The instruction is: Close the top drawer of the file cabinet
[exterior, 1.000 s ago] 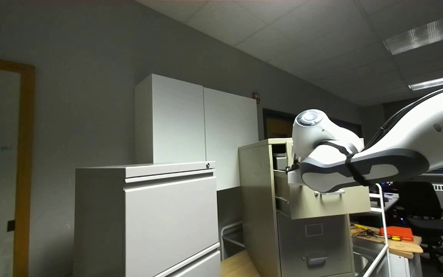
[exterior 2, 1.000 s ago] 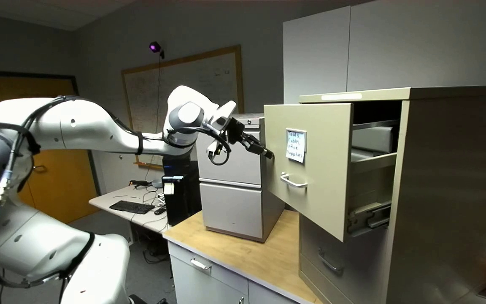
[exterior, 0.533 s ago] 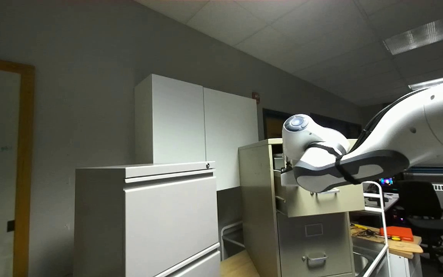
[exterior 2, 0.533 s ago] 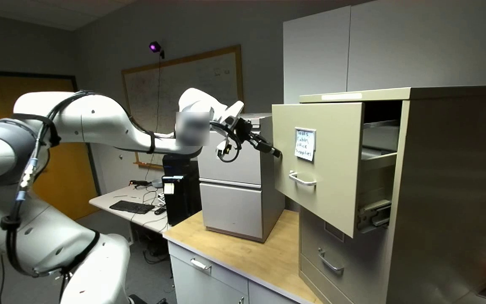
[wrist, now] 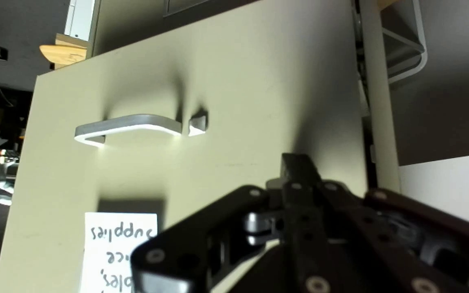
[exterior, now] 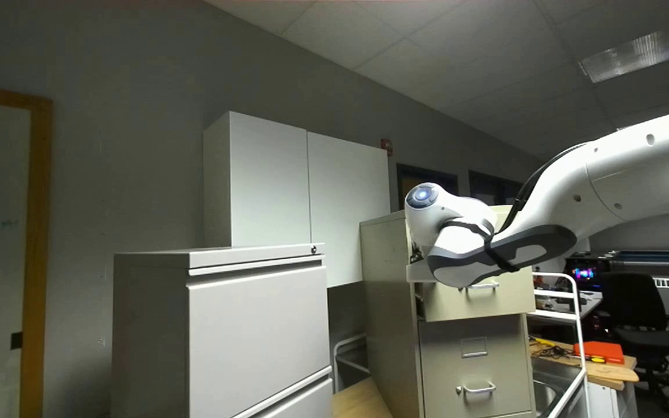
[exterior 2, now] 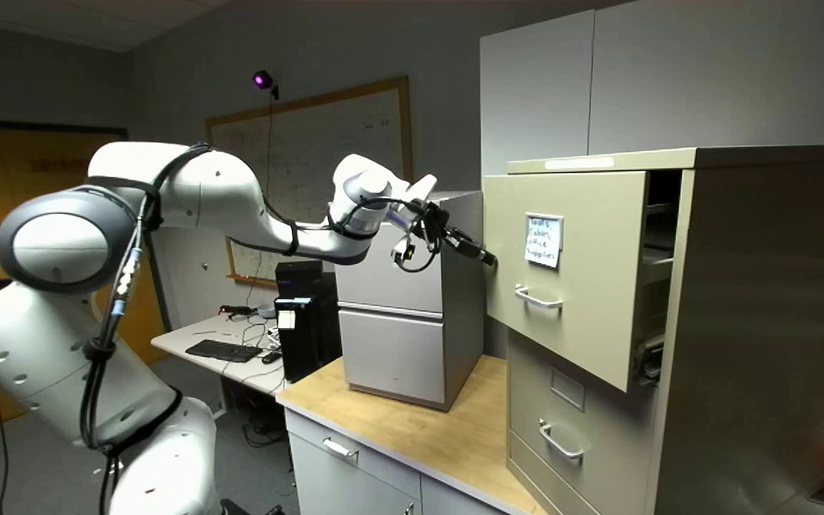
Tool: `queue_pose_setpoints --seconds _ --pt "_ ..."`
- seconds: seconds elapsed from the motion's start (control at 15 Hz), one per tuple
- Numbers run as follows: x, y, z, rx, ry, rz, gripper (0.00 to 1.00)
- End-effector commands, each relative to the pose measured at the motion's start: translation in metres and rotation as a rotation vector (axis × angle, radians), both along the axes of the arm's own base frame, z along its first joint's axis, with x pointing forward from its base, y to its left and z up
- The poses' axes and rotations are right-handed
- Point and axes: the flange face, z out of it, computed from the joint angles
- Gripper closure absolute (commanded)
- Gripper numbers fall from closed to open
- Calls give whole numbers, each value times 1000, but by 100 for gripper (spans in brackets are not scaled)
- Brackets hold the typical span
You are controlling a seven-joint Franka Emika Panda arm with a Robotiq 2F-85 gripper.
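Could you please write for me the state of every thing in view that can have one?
Top drawer: partly open.
Gripper: shut, apparently touching that drawer's front.
Beige drawer below: shut.
Grey drawers: shut.
White cupboard doors: shut.
Counter drawer: shut.
Purple light: lit.
Whiteboard: has writing, too faint to read fully.

The white arm (exterior 2: 222, 197) wears black cables (exterior 2: 91, 390), its black gripper (wrist: 301, 169) pale screws (wrist: 155, 255)
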Motion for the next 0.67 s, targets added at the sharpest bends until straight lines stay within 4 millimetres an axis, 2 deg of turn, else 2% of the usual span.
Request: queue_pose_setpoints --seconds 0.0,0.6 --pt "61 -8 -10 13 -27 60 100" --pt "85 -28 -9 38 -27 61 100"
